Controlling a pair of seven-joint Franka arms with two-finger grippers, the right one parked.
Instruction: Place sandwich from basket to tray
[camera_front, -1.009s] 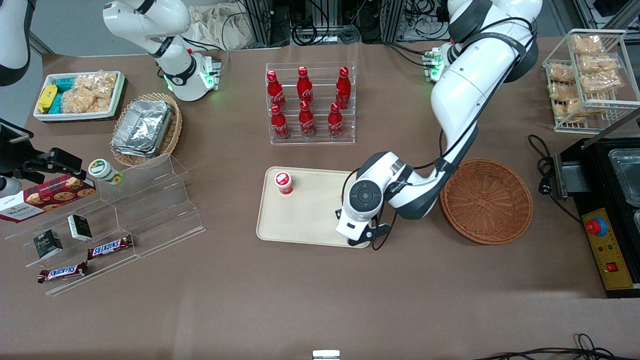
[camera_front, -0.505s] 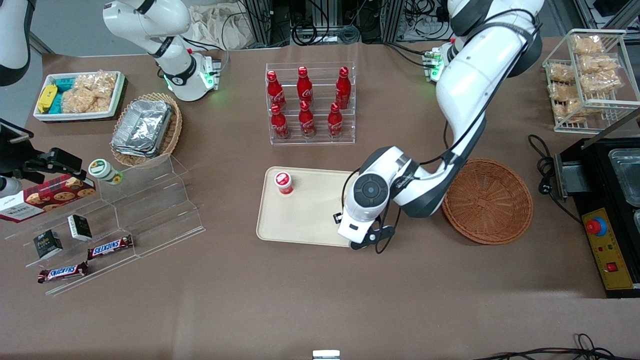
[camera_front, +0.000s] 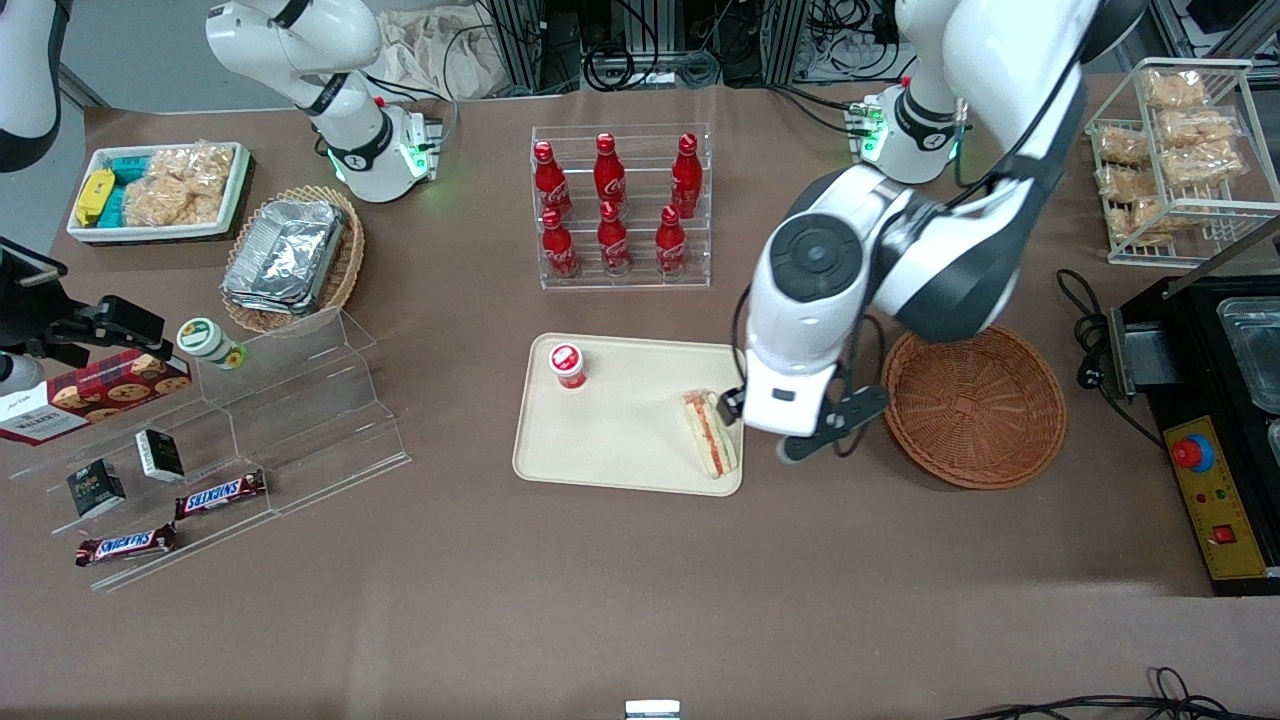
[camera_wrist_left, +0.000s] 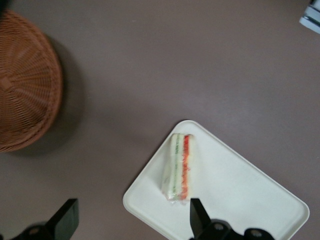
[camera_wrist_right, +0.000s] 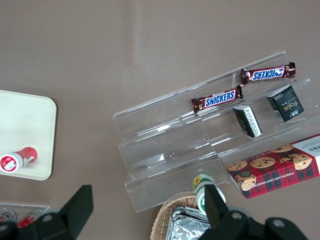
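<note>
the sandwich lies on its side at the tray corner nearest the camera, toward the basket, which looks empty. above it hangs the gripper, jaws spread wide and holding nothing. soft and light, the wedge would likely squash under a hard pinch; a gentle hold across the bread faces looks safest.

You get even, bright overhead light with soft, short shadows; the basket throws one toward 3 o'clock on the table. The gripper hangs above the tray, its spread fingers slightly blurred, and the sandwich looks mildly soft.
</note>
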